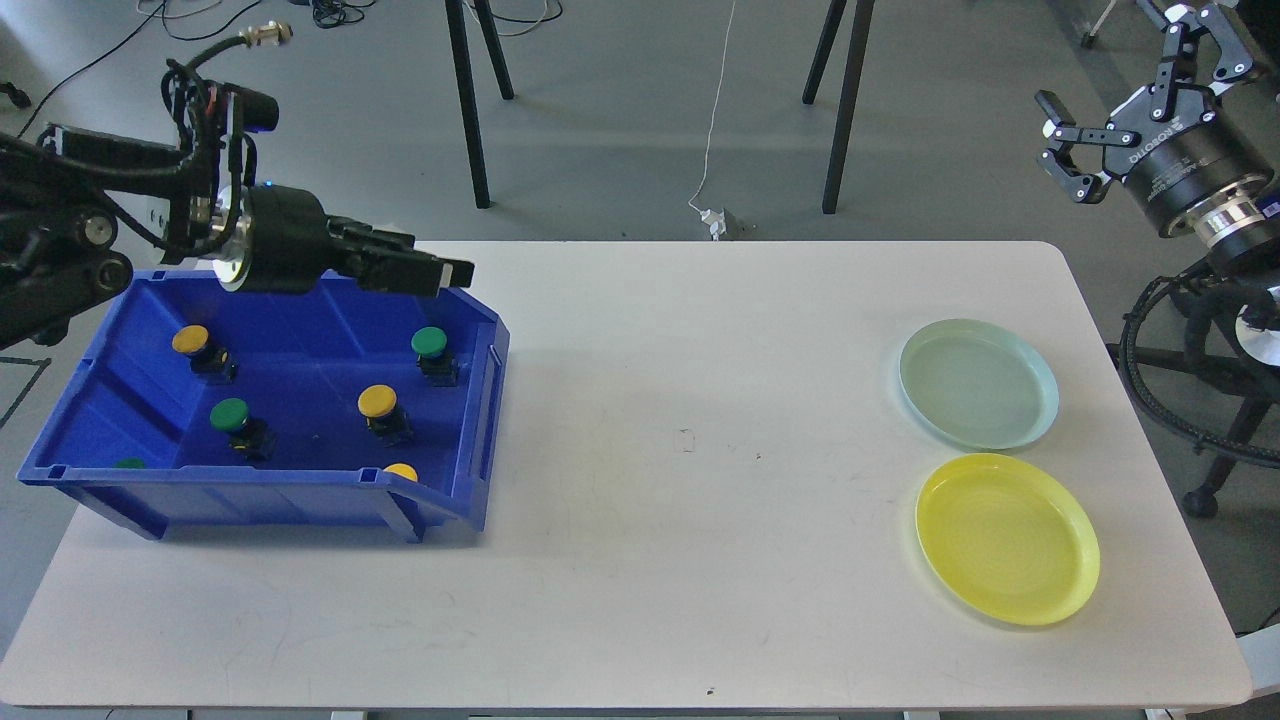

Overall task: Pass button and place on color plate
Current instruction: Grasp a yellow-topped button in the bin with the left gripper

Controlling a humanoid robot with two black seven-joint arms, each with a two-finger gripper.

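Observation:
A blue bin [270, 500] at the table's left holds several push buttons: green ones [429, 343] [229, 414], yellow ones [378, 401] [190, 340], and two more half hidden behind the front wall [401, 471] [128, 463]. My left gripper [445, 273] slants down over the bin's back right rim, fingers pointing right, above the green button and holding nothing; it is seen side-on. A pale green plate [978, 384] and a yellow plate [1007, 538] sit empty at the table's right. My right gripper [1125, 85] is open and empty, high beyond the back right corner.
The white table [680, 560] stretches between bin and plates. Black stand legs [470, 110] [840, 110] and a white cable [712, 130] are on the floor behind the table. My right arm's cables [1160, 400] hang off the right edge.

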